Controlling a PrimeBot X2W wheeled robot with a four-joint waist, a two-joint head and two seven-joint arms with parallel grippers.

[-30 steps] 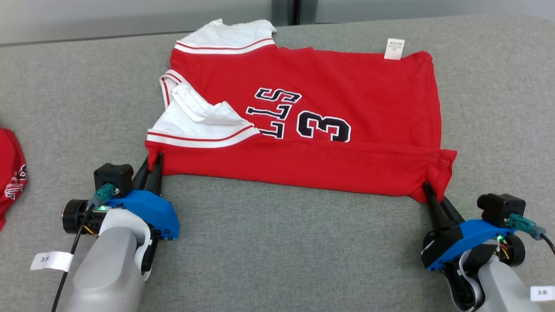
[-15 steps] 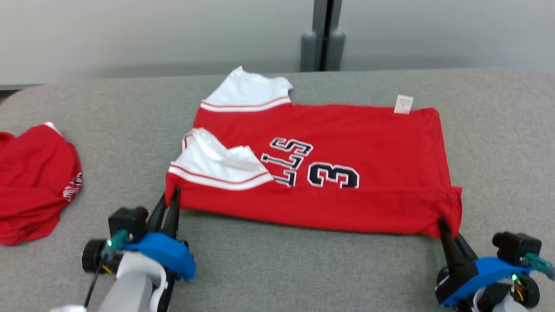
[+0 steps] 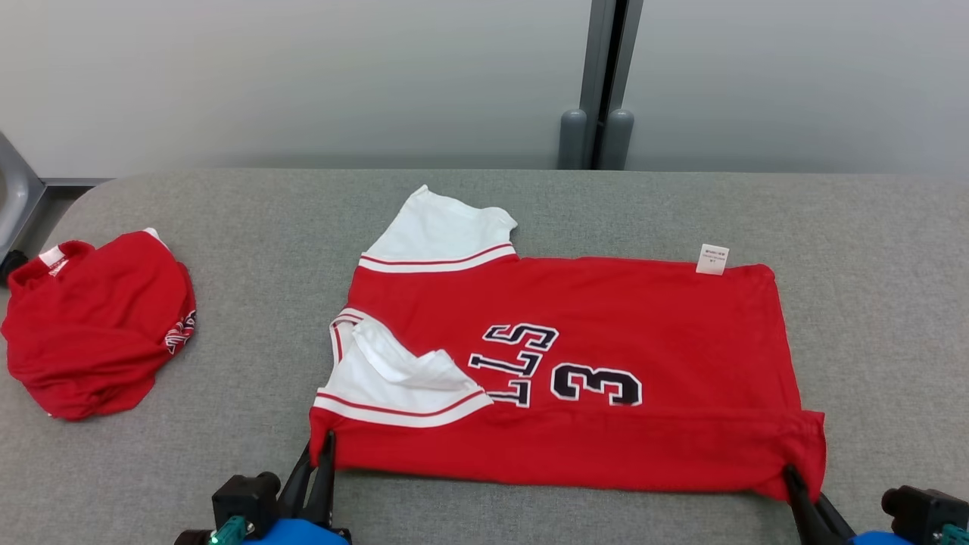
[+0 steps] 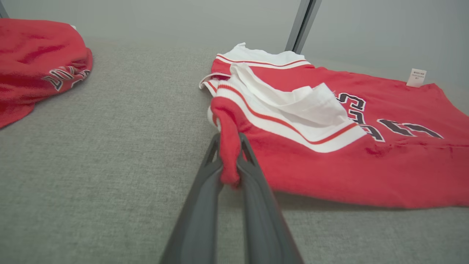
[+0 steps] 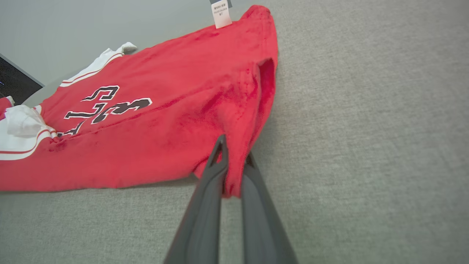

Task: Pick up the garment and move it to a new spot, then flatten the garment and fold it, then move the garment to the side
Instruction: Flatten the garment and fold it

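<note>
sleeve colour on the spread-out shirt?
The sleeves are white with a thin red stripe; the shirt is red. Clearest in the head view.

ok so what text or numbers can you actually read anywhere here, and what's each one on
"LLS": black letters on the red jersey, sideways in the head view; anything before them is under the folded white sleeve.
"3": large number beside them, same jersey.
White tag at the jersey's far edge: print too small to read.
Crumpled red garment at the left: print bunched, unreadable.
</note>
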